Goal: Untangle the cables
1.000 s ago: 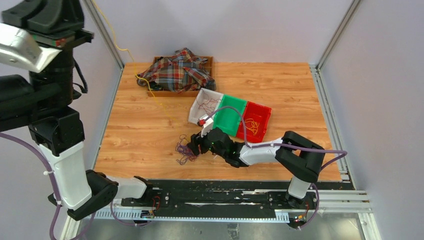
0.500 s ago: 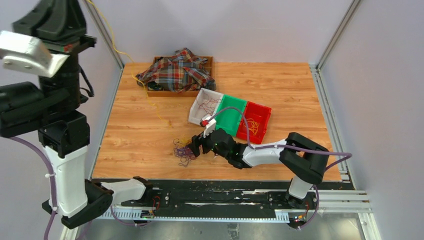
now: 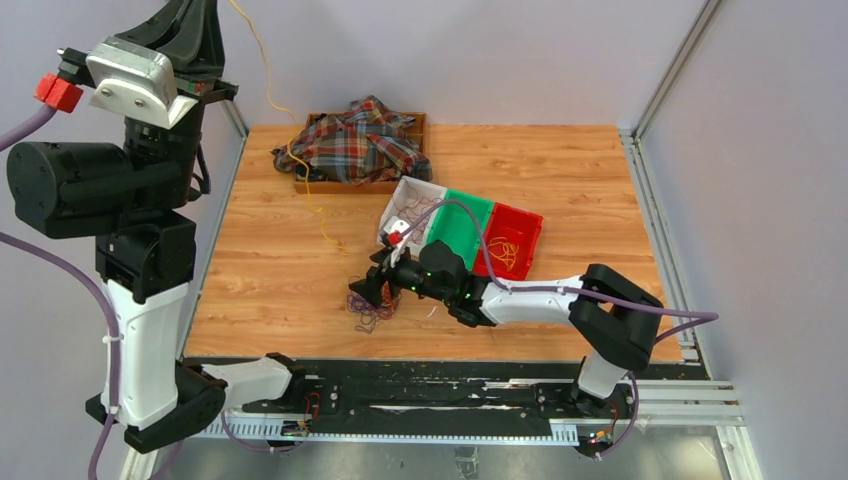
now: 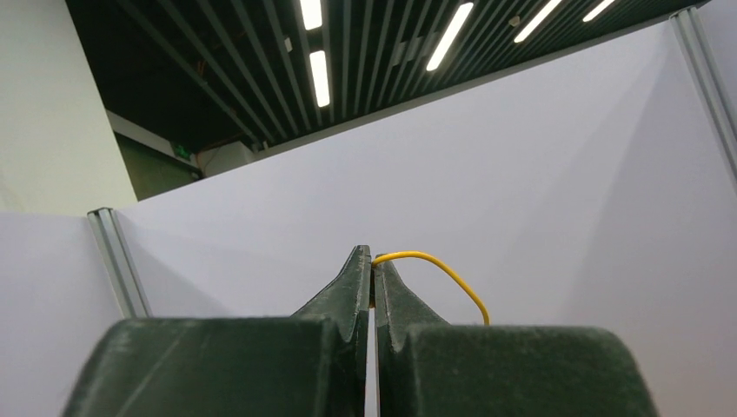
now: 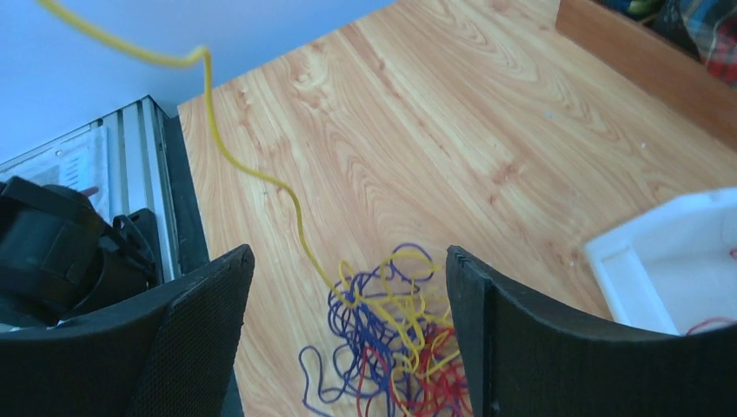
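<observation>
The cables (image 3: 368, 308) are a small tangle of blue, red and yellow loops on the wooden table, also in the right wrist view (image 5: 395, 347). One yellow cable (image 3: 300, 185) runs from the tangle up to my left gripper (image 3: 215, 8), which is raised high at the top left. In the left wrist view the left gripper (image 4: 372, 261) is shut on the end of this yellow cable (image 4: 439, 265). My right gripper (image 3: 368, 290) is open and hovers low over the tangle, with the jaws (image 5: 348, 256) on either side of it and not gripping it. The yellow strand (image 5: 261, 178) leads away to the upper left.
A plaid cloth (image 3: 355, 140) lies in a wooden tray at the back. A white bin (image 3: 392, 212) with red wires, a green bin (image 3: 462, 232) and a red bin (image 3: 530, 232) with yellow wires stand right of the tangle. Aluminium posts frame the table.
My left arm has come down a little and turned, still holding the yellow cable. My right gripper has moved left and now sits over the tangle.
</observation>
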Motion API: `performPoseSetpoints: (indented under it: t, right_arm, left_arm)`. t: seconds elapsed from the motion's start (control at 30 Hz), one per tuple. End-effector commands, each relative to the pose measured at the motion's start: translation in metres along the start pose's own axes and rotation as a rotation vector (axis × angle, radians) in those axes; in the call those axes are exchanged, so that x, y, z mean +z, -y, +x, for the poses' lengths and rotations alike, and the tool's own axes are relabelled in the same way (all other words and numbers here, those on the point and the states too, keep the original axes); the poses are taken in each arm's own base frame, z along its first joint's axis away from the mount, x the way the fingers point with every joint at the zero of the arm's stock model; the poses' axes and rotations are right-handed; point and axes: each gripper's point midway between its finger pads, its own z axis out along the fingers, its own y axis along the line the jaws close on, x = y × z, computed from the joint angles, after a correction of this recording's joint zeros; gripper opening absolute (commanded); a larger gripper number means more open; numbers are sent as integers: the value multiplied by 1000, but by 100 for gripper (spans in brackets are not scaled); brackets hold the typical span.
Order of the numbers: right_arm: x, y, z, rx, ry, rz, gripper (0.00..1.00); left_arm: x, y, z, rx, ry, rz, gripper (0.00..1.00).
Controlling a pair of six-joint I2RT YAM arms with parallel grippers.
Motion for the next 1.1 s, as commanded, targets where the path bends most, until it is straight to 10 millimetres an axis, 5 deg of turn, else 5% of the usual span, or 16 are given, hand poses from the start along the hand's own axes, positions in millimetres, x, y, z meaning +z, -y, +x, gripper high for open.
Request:
performPoseSetpoints:
  t: [0.0,0.17,0.33,0.37,0.47,0.7,0.93,1.07]
  right_arm:
    - [20,-18,-14,-59,17,-67,79]
    - [42,-26,-20,-67,11,-117,62]
    - [39,-13,-29,-71,22,-68,5]
    - [34,-8,-31,-73,30,-50,1]
    - [20,1,-46,-88,67,-20,1]
    - [0,7,-64,-112,114,26,1]
    - [-7,7,-60,-126,91,24,1]
    - [-10,4,-61,-137,88,9,1]
  left_arm:
    - [-7,-7,-18,9,38,-9,0]
    - [-12,-3,-5,22,1,-3,0]
    - [-22,-4,21,62,-96,-23,0]
    - [-29,-2,29,64,-128,-24,0]
    - [-56,17,77,30,-268,-4,0]
    - [-156,107,204,-176,-641,171,0]
    - [-242,145,263,-118,-858,323,1]
    - [-278,161,273,-70,-892,452,11]
